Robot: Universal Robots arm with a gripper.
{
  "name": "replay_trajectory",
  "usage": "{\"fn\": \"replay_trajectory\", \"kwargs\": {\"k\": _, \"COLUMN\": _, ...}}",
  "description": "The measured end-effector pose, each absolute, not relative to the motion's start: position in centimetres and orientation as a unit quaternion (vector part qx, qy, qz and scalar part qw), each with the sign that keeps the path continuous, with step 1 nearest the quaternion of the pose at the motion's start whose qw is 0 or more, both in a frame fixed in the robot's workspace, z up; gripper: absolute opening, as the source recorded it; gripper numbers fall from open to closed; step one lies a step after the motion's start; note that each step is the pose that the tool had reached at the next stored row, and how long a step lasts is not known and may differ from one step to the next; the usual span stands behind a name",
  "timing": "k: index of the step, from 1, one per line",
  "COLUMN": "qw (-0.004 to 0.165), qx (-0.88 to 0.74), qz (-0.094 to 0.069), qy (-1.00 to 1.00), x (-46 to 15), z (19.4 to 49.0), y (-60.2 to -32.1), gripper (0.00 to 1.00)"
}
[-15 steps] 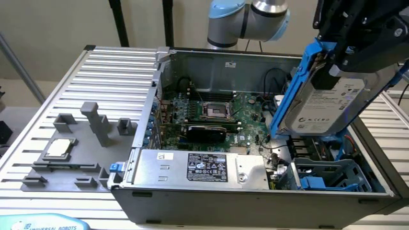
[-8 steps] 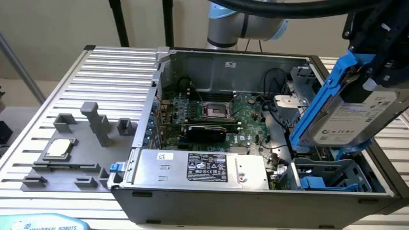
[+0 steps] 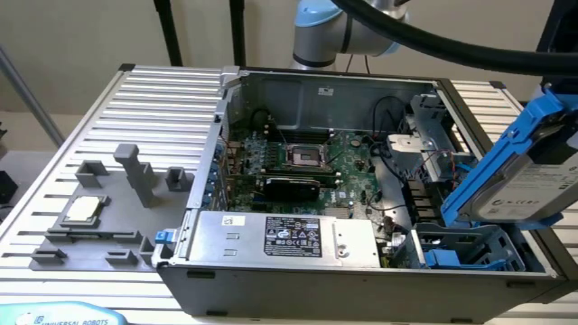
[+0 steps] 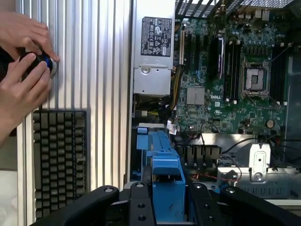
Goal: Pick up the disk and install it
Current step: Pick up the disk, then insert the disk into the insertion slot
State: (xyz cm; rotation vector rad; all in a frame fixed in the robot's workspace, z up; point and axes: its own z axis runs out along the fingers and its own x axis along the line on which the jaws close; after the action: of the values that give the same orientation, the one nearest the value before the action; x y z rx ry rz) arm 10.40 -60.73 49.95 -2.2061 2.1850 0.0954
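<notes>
1. Tool state: my gripper (image 4: 167,209) is clamped on the disk (image 3: 531,184). In the wrist view, 1 black finger (image 4: 141,205) stands on each side of the disk's blue carrier frame and bears against it.
2. Disk position: in the exterior view the disk is at 3 o'clock, held off the table (image 3: 153,108) and tilted, with its upper end leaning toward 1 o'clock. Its silver face with the white label is turned toward the camera, and the blue frame runs along its edge.
3. Disk relative to case: the lower end of the disk hangs just above the blue drive bay (image 3: 470,254), which sits in the 5 o'clock corner of the open computer case (image 3: 361,288). I cannot tell whether the 2 are touching.
4. Case contents: the motherboard (image 3: 348,179) lies in the middle, and the power supply (image 3: 289,237) with its black-and-white label lies at 6 o'clock of it.
5. Surroundings: a grey fixture plate (image 3: 91,240) at 9 o'clock of the case carries 1 small square silver chip (image 3: 83,210). My arm (image 3: 325,37) stands at 12 o'clock behind the case.
6. Wrist view: 2 hands (image 4: 21,70) of a person grip a round blue-and-black object (image 4: 43,63) over the ribbed table, near a keyboard (image 4: 59,155)
</notes>
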Motion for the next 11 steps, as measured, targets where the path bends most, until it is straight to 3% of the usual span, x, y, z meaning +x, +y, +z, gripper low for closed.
{"fn": "replay_trajectory", "kwargs": {"k": 11, "qw": 0.018, "qx": -0.71, "qz": 0.031, "qy": 0.703, "x": 10.7, "z": 49.91, "y": -60.87, "gripper": 0.33}}
